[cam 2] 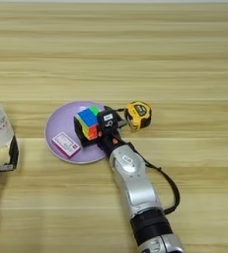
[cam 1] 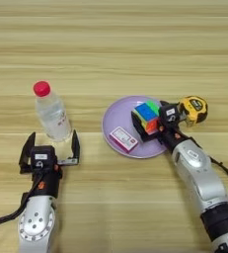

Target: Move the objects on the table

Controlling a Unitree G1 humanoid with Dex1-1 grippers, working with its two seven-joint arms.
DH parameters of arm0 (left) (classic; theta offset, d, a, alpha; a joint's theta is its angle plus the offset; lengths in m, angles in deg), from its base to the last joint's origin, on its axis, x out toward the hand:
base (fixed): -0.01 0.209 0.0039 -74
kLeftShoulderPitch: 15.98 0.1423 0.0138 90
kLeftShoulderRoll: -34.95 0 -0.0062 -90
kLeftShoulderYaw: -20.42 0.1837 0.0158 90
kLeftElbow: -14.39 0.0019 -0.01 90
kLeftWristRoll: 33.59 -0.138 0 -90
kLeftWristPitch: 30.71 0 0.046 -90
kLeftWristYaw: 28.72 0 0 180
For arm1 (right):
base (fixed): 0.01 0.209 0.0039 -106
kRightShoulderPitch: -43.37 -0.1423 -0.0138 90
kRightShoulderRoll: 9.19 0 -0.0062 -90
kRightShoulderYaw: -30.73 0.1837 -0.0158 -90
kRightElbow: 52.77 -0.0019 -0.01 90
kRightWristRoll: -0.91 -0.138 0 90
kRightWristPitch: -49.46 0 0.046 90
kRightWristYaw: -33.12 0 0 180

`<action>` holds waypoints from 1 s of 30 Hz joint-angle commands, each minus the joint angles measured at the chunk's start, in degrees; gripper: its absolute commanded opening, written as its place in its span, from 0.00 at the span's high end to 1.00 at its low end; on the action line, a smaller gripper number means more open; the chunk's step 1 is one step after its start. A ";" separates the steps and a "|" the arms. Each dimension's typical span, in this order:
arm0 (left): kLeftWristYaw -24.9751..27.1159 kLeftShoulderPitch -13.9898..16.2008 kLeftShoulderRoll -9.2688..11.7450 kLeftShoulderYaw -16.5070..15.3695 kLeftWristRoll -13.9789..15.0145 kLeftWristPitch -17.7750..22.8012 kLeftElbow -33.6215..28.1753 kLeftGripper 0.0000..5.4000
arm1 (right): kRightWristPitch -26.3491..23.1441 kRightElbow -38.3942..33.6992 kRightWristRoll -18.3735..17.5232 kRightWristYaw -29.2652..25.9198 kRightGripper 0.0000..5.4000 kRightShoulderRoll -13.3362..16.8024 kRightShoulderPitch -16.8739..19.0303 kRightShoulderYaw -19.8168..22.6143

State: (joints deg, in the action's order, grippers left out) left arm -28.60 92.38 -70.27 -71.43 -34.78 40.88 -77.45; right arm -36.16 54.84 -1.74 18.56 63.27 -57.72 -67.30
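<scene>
the puzzle cube (cam 1: 146, 120) sits on the right part of a lilac plate (cam 1: 116, 114), blue, green, red and yellow faces showing, tilted a little so one corner points toward the robot. the right gripper (cam 1: 157, 123) is right at the cube's right side, its black fingers on either side of the cube; whether or not they are clamped on it cannot be told. the right arm (cam 1: 199, 180) runs from the lower right corner up to the plate's right rim. the small red-and-white box (cam 1: 124, 139) lies flat on the near left part of the same plate, just beside the cube and not clearly touching it. a yellow-and-black tape measure (cam 1: 193, 109) rests on the table (cam 1: 113, 49) just off the plate's right edge, close behind the right gripper.

the clear bottle (cam 1: 51, 112) with its red cap stands upright on the table well left of the plate. the left gripper (cam 1: 50, 148) is just in front of the bottle's base, its two fingers (cam 1: 76, 146) spread wide apart and holding nothing; the bottle's foot lies near the gap between them.
</scene>
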 commanded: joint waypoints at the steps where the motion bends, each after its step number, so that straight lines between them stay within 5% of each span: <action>1: -0.15 0.12 0.11 0.03 -0.20 0.65 -0.53 0.00 | 0.26 1.15 -0.76 -0.56 0.01 -0.46 -1.16 0.46; 24: -0.20 0.31 0.06 0.01 -0.19 0.69 -0.72 0.00 | 0.50 2.75 -0.30 -1.06 0.01 -0.81 -1.65 0.94; 30: -0.21 0.28 0.08 -0.01 -0.20 0.70 -0.72 0.00 | 0.70 3.42 -0.23 -1.02 0.12 -0.78 -1.87 1.02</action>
State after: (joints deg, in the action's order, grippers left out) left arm -28.60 92.53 -70.28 -71.43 -34.78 40.88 -77.66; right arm -36.01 57.53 -1.73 17.70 62.62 -58.61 -66.51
